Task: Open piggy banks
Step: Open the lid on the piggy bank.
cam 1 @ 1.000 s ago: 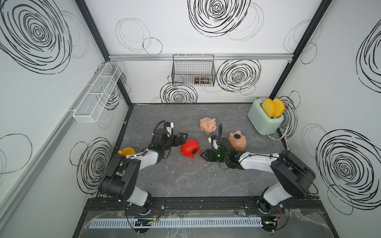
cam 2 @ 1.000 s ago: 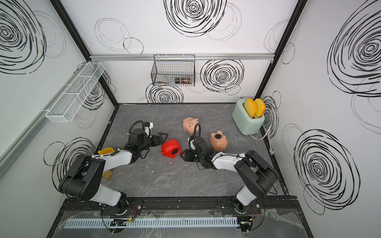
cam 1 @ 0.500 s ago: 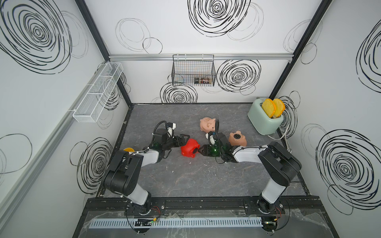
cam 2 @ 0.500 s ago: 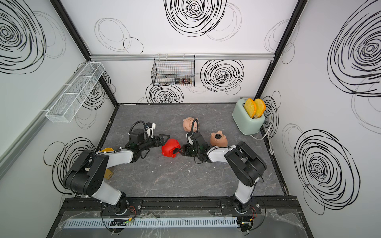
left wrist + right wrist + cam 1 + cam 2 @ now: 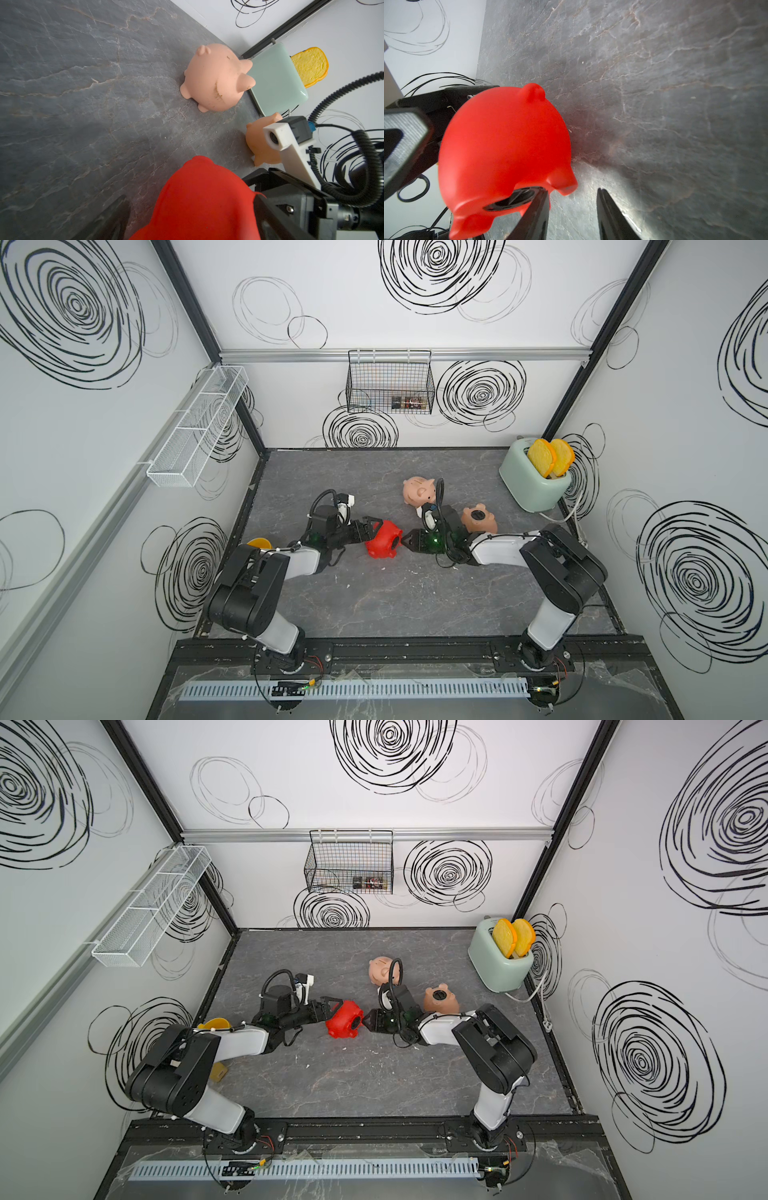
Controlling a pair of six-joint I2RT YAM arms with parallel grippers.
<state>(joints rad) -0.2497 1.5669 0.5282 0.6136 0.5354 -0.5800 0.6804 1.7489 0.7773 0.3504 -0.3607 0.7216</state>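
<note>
Closest to me, beyond the black rail [image 5: 374, 655] that carries both arm bases, the grey desk [image 5: 395, 605] lies bare across its whole front stretch, except for a yellow block near the left edge. That is the widest open room here, with only a few pale crumbs on it.

At the left edge a yellow thing [image 5: 258, 542] sits partly hidden behind the left arm's elbow.

Mid-desk the two arms meet head-on over the red pig [image 5: 382, 545]. It lies tipped over, its black belly plug [image 5: 512, 199] turned toward the right arm. The left claw [image 5: 372, 529] is spread wide and clamped around the red pig's body, a finger on either side. The right claw [image 5: 406, 540] stands partly apart with nothing between its fingers. One fingertip [image 5: 539, 199] is right at the plug's rim, but I cannot tell whether it touches.

Just behind the right wrist lies the tan pig [image 5: 478, 520], its black plug facing up. The gap between them is very narrow. Farther back stands the pink pig [image 5: 417, 491], apart from the others, with clear desk to its left and behind it.

The far right corner is filled by a mint toaster [image 5: 528, 485] holding two toast slices [image 5: 548, 456], close to the right wall. A white mesh shelf [image 5: 195, 427] hangs on the left wall, and a black wire basket [image 5: 390, 383] on the back wall.
</note>
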